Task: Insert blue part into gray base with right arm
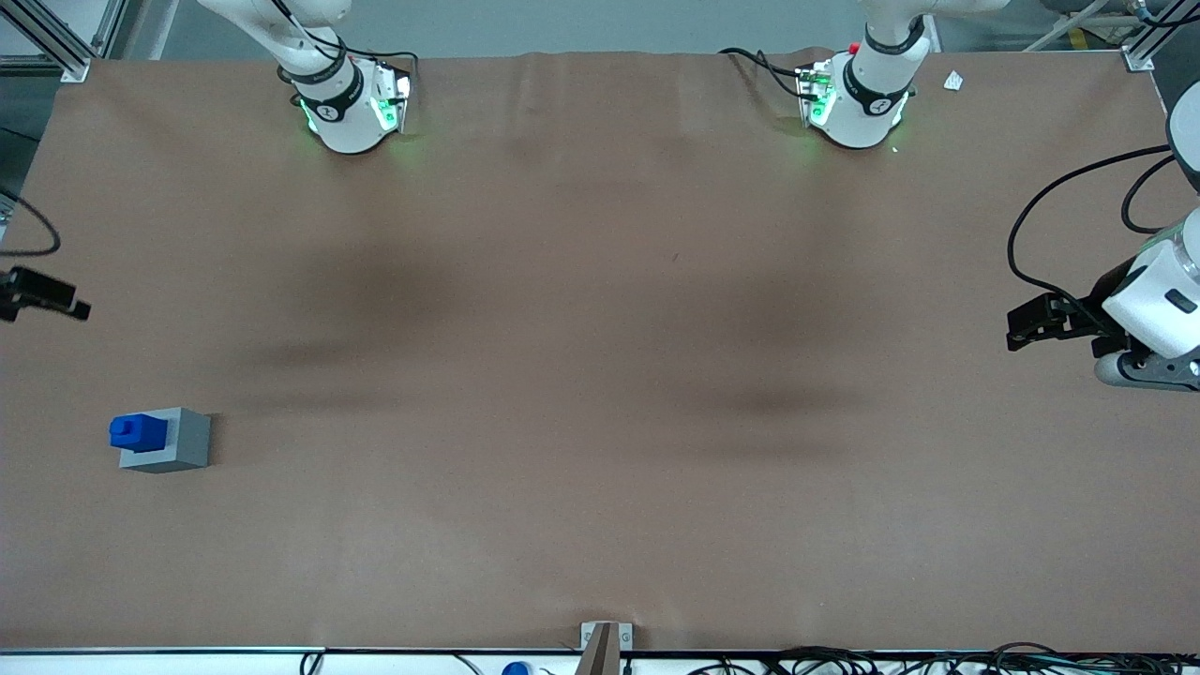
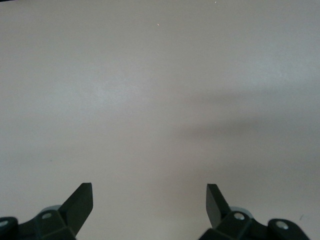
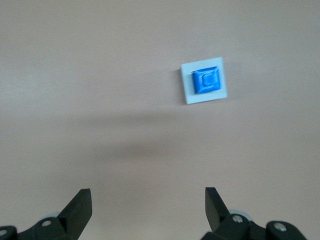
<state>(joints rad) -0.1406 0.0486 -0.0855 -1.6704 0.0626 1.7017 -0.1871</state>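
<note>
The blue part [image 1: 138, 431] sits in the top recess of the gray base [image 1: 183, 442] and sticks up out of it, toward the working arm's end of the table. In the right wrist view the blue part [image 3: 206, 80] shows inside the gray base [image 3: 189, 94], seen from above. My right gripper [image 3: 148, 192] is open and empty, well away from the block and not touching it. In the front view only a black piece of the gripper [image 1: 56, 300] shows at the table's edge, farther from the front camera than the base.
The table has a brown cover [image 1: 600, 375]. Two arm bases [image 1: 347, 103] [image 1: 858, 98] stand along the edge farthest from the front camera. A small metal bracket [image 1: 605, 642] sits at the nearest edge. A white scrap [image 1: 953, 81] lies near the parked arm's base.
</note>
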